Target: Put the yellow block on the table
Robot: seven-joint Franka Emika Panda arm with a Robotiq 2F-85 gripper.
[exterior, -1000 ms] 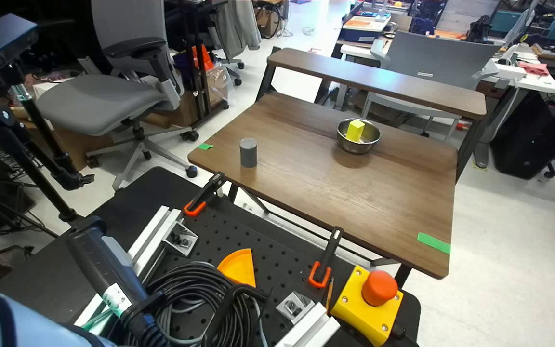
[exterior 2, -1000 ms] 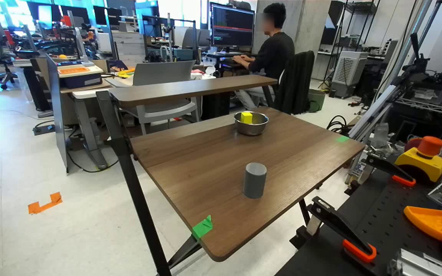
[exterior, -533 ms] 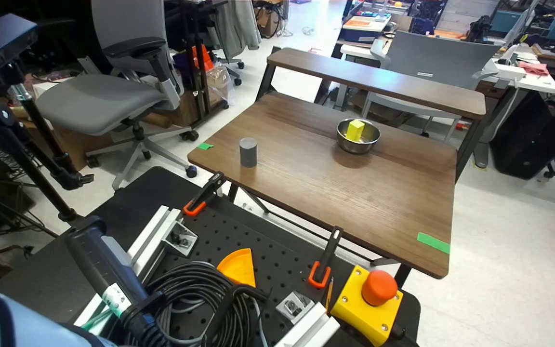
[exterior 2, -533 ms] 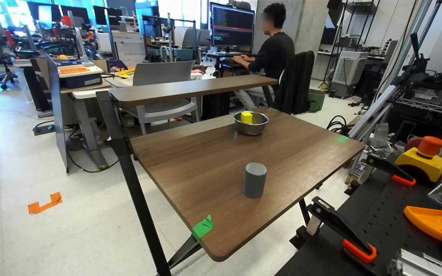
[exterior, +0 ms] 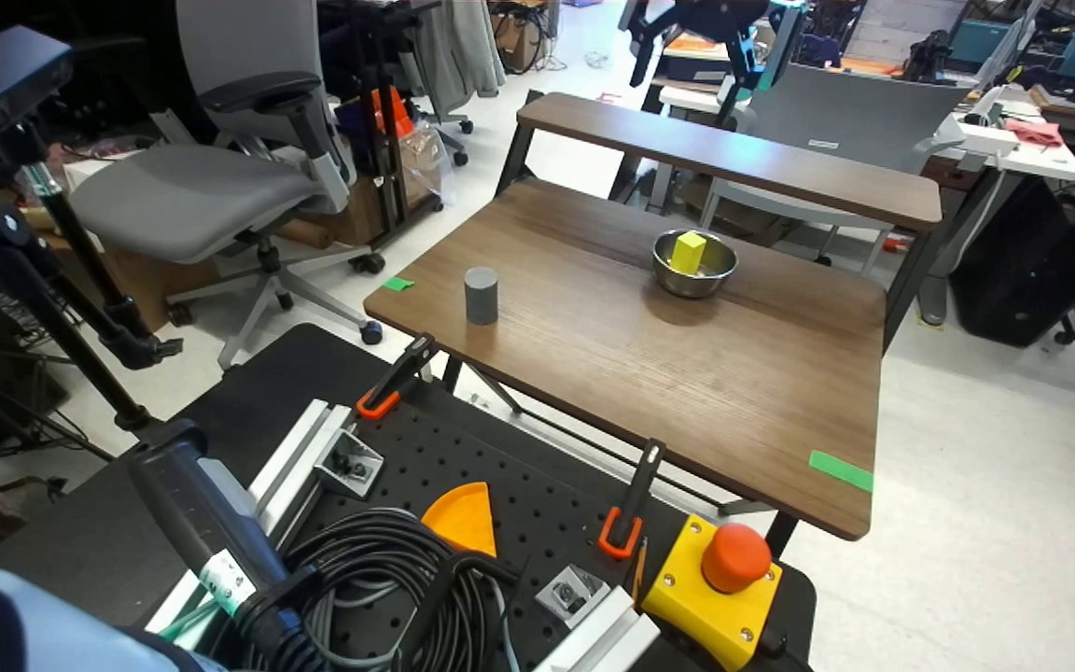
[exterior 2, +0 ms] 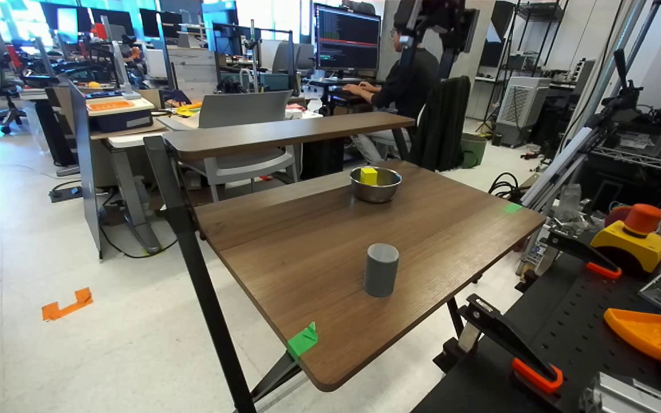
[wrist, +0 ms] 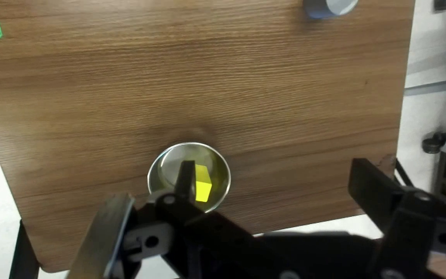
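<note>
The small yellow block (exterior: 688, 252) stands inside a shiny metal bowl (exterior: 722, 273). The bowl sits on the dark brown wood-grain table (exterior: 649, 373). In an exterior view the block (exterior 2: 369, 176) rises slightly above the rim of the bowl (exterior 2: 377, 196). My gripper (exterior: 684, 95) is high above the far side of the table. It also shows at the top of an exterior view (exterior 2: 427, 64). In the wrist view the gripper (wrist: 273, 166) is open and empty, its fingers wide apart. The left finger (wrist: 185, 176) covers part of the block (wrist: 203, 186) and bowl (wrist: 227, 186) there.
A grey cylinder (exterior: 481, 297) stands upright near the table's edge. A raised shelf (exterior: 724, 154) runs along the far side. Clamps (exterior: 631, 504) sit between the table and the black base plate. Green tape (exterior 2: 303, 340) marks the table corners. A person sits behind (exterior 2: 416, 69).
My gripper has come into both exterior views from the top. The block, the bowl and the grey cylinder have not moved.
</note>
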